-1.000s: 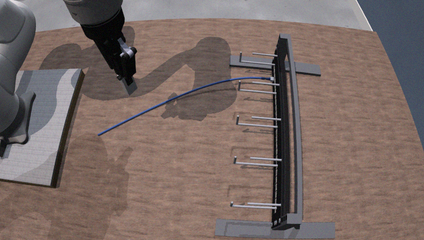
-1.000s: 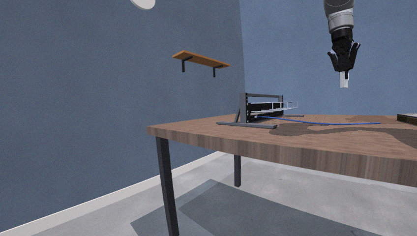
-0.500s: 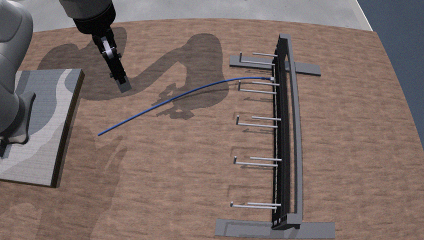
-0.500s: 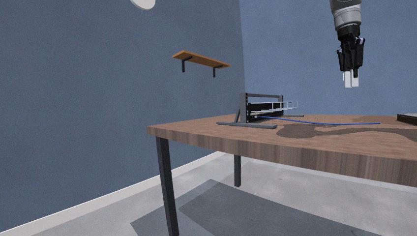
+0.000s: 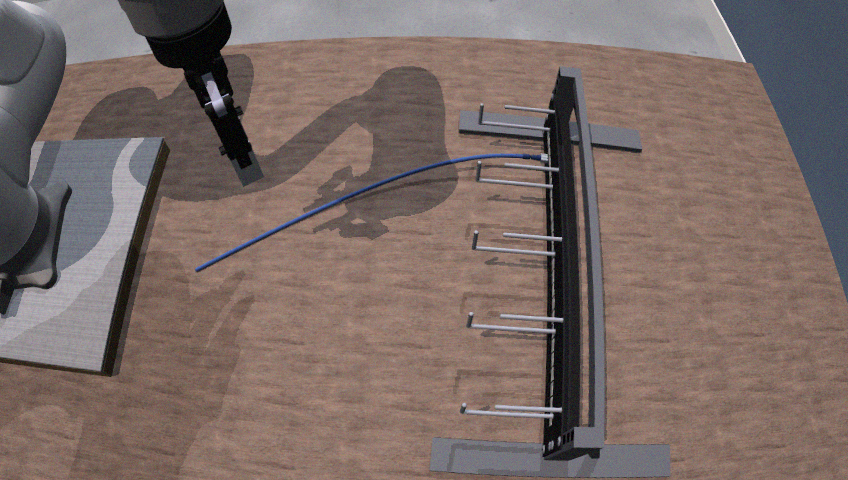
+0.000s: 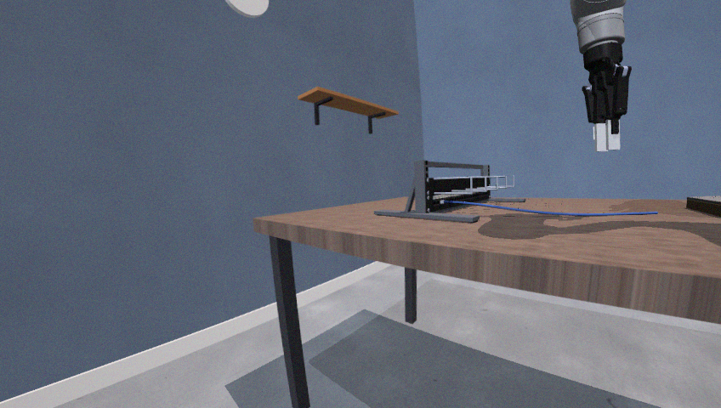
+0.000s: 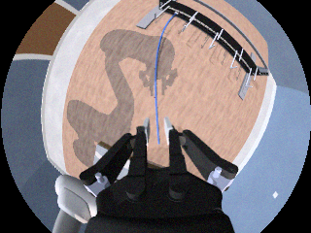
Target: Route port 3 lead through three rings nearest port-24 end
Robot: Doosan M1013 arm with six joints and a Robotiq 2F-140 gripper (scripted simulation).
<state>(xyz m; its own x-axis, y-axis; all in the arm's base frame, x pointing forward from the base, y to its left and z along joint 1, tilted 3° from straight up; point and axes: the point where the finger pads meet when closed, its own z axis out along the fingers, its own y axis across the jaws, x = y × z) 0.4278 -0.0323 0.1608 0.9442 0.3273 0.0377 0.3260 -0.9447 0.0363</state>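
Observation:
The blue lead (image 5: 357, 193) (image 6: 556, 212) (image 7: 157, 72) is plugged into the patch panel near the far end of the rack (image 5: 586, 237) (image 6: 419, 187) (image 7: 214, 16). It lies loose on the table, with its free end (image 5: 198, 269) toward the robot's base. It passes through no ring. Five open wire rings stick out of the rack's front. The three at the other end are the middle ring (image 5: 511, 249), the ring after it (image 5: 511, 327) and the last ring (image 5: 505, 412). My gripper (image 5: 249, 169) (image 6: 605, 141) (image 7: 156, 123) hangs high above the table. It is empty, its fingers a narrow gap apart, and the lead shows far below between them.
The rack stands on two grey cross feet (image 5: 547, 457) (image 5: 606, 137) near the table's right edge. The robot's grey base plate (image 5: 89, 249) (image 6: 706, 203) sits at the left. A wooden shelf (image 6: 346, 103) hangs on the wall, away from the table.

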